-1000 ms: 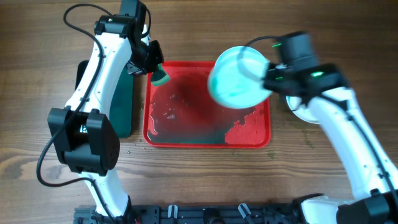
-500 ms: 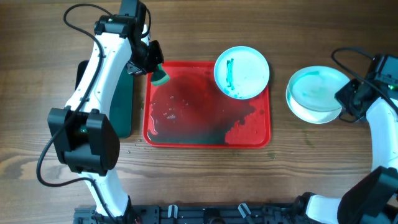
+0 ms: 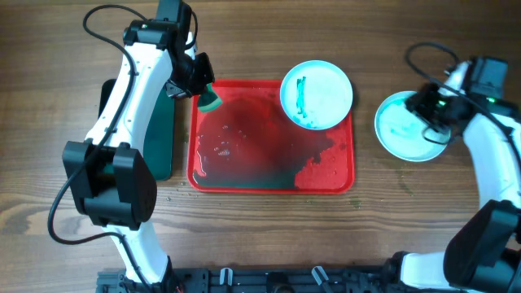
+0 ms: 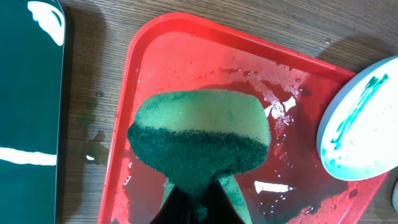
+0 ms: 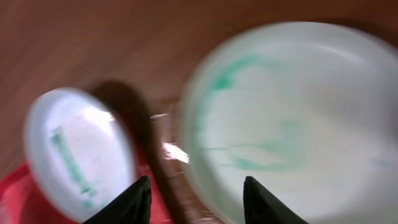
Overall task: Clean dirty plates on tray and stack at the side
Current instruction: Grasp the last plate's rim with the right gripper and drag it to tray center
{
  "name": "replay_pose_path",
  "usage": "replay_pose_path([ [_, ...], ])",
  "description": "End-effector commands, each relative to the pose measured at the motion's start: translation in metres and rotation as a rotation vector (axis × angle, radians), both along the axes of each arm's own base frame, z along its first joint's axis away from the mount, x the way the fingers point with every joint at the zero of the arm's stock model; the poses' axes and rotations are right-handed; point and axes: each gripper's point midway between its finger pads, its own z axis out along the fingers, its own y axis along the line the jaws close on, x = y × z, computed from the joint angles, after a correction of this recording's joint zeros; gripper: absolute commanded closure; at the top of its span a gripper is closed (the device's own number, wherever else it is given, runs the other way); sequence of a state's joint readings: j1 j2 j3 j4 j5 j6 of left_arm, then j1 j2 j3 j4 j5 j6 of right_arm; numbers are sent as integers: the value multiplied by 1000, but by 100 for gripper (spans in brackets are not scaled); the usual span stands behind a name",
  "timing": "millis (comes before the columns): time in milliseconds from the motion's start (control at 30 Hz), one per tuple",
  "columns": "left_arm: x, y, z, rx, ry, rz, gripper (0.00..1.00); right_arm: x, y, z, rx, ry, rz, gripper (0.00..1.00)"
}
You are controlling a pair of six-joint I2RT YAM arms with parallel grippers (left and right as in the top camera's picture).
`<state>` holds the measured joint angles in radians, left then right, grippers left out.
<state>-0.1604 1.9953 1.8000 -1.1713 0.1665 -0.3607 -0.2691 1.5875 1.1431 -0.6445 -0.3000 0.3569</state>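
We see the left pincer [image 4: 198,198] clamped on a green and yellow sponge [image 4: 199,134], scouring face up, above the far left corner of the large red rectangular plastic tray [image 3: 273,189]. We judge it waits there so that drips fall into the tray rather than onto the brown wooden table [image 3: 244,236] or the smaller dark green tray [image 3: 160,134] just beside it.

The red tray lies flat with its long axis running left to right across the table, its floor wet and smeared. In its far right corner sits a pale round plate with teal-green smears [image 3: 317,94], face up and overlapping the far rim. Being round, it has no long axis, but its boldest smear runs from near to far.

Well to the right of the tray, a turquoise round plate [image 3: 403,130] lies face up on the table, faint green marks on it. Whether another plate lies beneath it we cannot tell. The right pincer [image 5: 196,186] hovers over this plate's far right part with its fingers spread and nothing between them, though the wrist view is blurred. We judge the pale plate on the tray is not yet wiped.
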Motion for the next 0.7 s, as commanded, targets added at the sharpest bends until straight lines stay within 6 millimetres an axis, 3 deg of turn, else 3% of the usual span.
replay_pose_path([
  [0, -1, -2, 1, -9, -3, -19, 96, 10, 58, 9, 8, -16, 102, 52],
  [133, -1, -2, 1, -8, -2, -19, 96, 6, 89, -30, -115, 112, 36, 67],
  [267, -1, -2, 1, -8, -2, -19, 96, 7, 110, -76, -170, 197, 72, 71],
  [300, -1, -2, 1, -8, -2, -19, 96, 6, 114, -98, -165, 239, 86, 75],
  [333, -1, -2, 1, -8, -3, -19, 96, 5, 117, -104, -154, 250, 104, 77],
  [533, -1, -2, 1, -8, -3, -19, 96, -2, 154, -111, -103, 241, 340, 85],
  [667, -1, -2, 1, -8, -3, -19, 96, -32, 184, -107, -95, 285, 540, 87],
])
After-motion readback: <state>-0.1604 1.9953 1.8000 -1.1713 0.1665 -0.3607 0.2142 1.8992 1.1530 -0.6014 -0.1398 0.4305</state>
